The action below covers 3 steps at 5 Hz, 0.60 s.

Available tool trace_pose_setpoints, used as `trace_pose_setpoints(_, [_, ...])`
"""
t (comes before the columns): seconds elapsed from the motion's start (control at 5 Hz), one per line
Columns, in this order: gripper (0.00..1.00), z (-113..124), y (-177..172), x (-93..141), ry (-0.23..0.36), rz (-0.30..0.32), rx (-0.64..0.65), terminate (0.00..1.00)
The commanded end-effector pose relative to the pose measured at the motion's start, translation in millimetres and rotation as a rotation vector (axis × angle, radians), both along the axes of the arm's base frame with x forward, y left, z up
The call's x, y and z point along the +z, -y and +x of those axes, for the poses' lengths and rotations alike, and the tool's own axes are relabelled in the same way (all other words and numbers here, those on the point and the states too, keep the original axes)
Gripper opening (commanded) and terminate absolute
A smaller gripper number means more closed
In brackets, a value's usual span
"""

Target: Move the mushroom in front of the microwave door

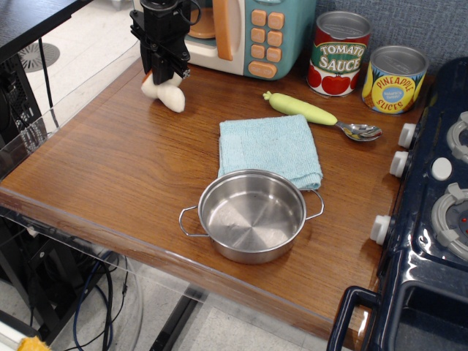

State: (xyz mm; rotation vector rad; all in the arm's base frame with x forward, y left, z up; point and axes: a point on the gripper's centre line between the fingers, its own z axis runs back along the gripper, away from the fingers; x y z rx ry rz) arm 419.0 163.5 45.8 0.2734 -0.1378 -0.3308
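Note:
The mushroom (169, 96) shows its cream-white stem low over the wooden table (110, 168), at or just above the surface; its cap is mostly hidden by my gripper. My black gripper (162, 73) comes down from above and is shut on the mushroom. It sits at the front left of the cream and teal microwave, whose door (207, 45) with the vertical orange handle (227, 29) is just right of and behind the gripper. The gripper hides part of the door's window.
A teal button panel (267, 33) is right of the door. A tomato sauce can (338, 53) and a pineapple can (394, 79) stand at the back right. A green-handled spoon (300, 108), a blue cloth (269, 148), a steel pot (252, 214) and a toy stove (439, 205) are also here.

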Motion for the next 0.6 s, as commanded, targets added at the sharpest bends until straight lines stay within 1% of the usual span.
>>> trace_pose_setpoints(0.0, [1.00,-0.2,4.0,21.0,0.036,0.020,0.031,0.00])
trace_pose_setpoints(0.2, [1.00,1.0,1.3,25.2,0.015,0.011,0.049,0.00])
trace_pose_setpoints(0.4, [1.00,-3.0,-0.5,39.4,-0.012,0.013,0.091,0.00])
